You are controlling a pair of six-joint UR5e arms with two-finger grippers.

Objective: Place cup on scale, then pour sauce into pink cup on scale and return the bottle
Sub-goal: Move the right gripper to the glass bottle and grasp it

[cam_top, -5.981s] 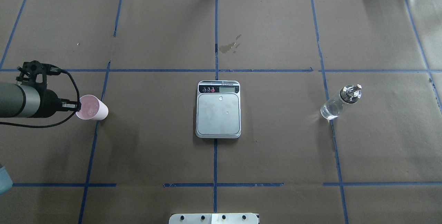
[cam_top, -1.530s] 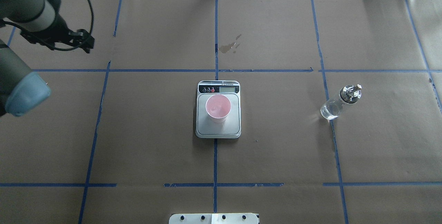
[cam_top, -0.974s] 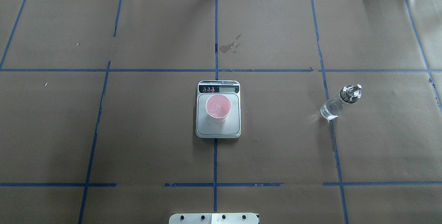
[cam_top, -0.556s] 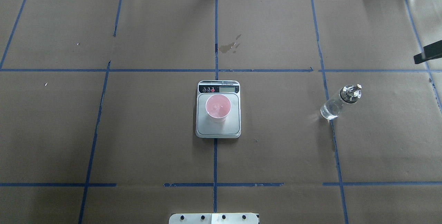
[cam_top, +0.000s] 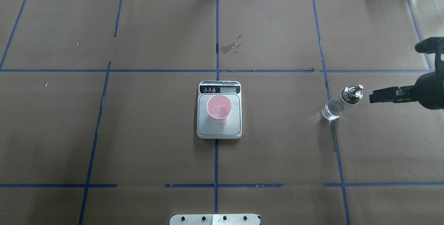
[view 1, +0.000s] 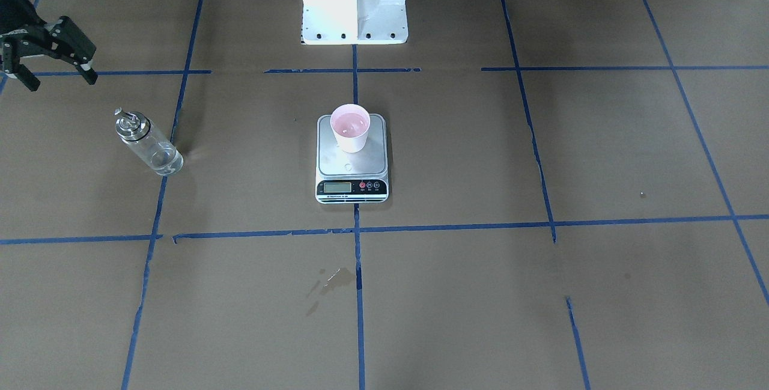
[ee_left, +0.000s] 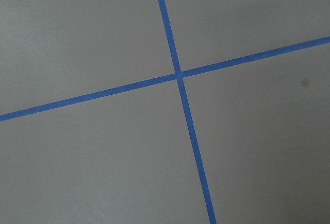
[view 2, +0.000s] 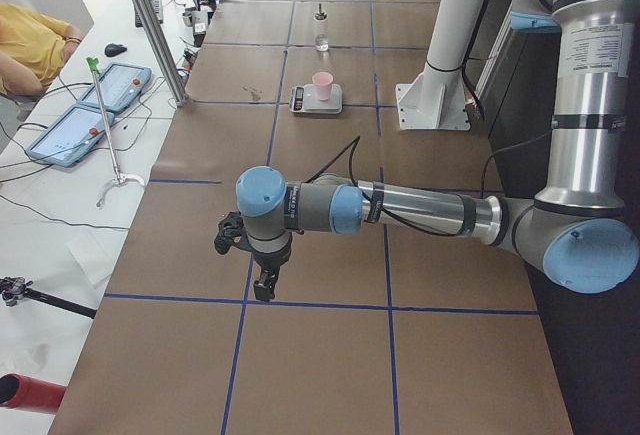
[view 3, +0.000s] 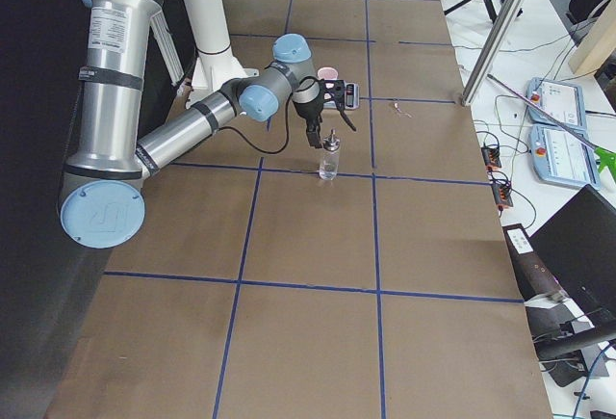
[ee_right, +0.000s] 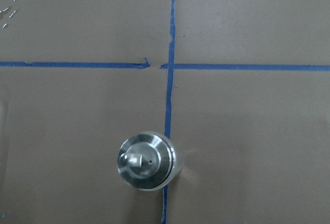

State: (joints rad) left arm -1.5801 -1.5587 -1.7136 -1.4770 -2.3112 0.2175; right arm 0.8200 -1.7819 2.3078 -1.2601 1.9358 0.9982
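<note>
The cup (cam_top: 219,107), pink inside, stands upright on the scale (cam_top: 219,129) at the table's middle; both also show in the front view, cup (view 1: 350,125) on scale (view 1: 351,164). The clear bottle (cam_top: 337,106) with its silver pourer stands upright at the right, on a tape line. My right gripper (view 1: 58,76) is open and empty, raised beside the bottle (view 1: 147,143) and apart from it; one finger (cam_top: 381,96) shows overhead. The right wrist view looks down on the bottle's cap (ee_right: 146,162). My left gripper (view 2: 264,283) hangs over bare table far to the left; I cannot tell whether it is open.
The table is brown paper with a blue tape grid. A dried stain (cam_top: 231,46) lies beyond the scale. The robot's white base plate (view 1: 354,11) is at the near edge. An operator and tablets (view 2: 90,105) are on a side table.
The cup has gone from the table's left, at my left gripper, onto the scale. The left arm has left the overhead view. The right gripper has come in from the right edge towards the bottle.
</note>
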